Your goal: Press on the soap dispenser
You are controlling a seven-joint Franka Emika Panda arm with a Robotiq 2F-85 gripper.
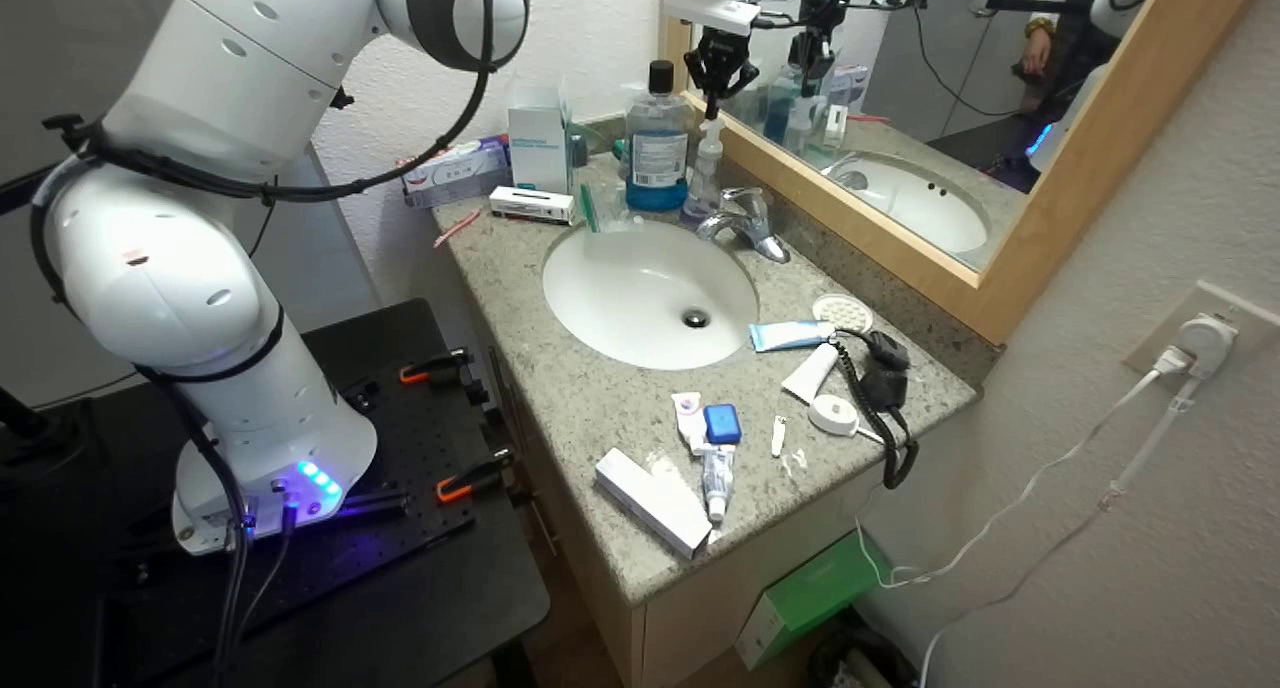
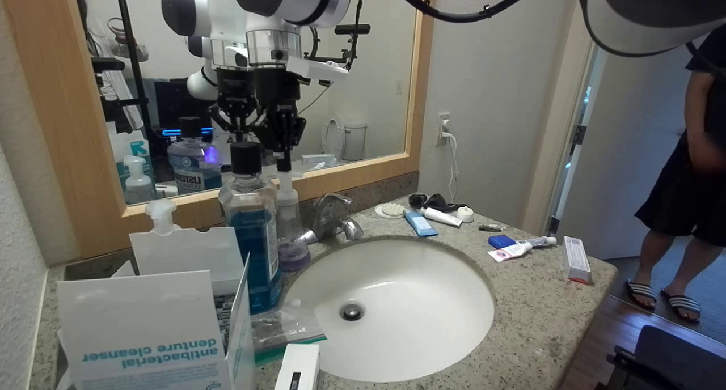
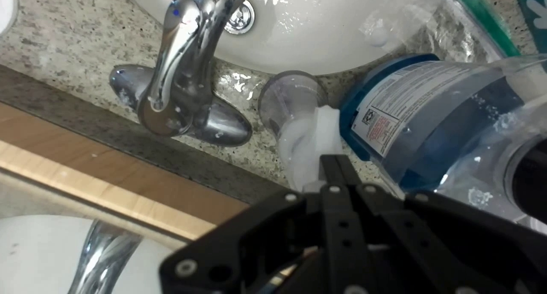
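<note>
Soap dispenser (image 2: 292,228), one, upright; claw (image 3: 340,166), pressed together, seemingly touching its pump top (image 2: 285,181); approach judged done, downstroke probably left.

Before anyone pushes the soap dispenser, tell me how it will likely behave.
The soap dispenser will probably be light for its size, since the purplish liquid fills only its lower part. Tall and slim, it may tip if pushed off-centre. Its clear, smooth-looking surface could prove slippery.
</note>
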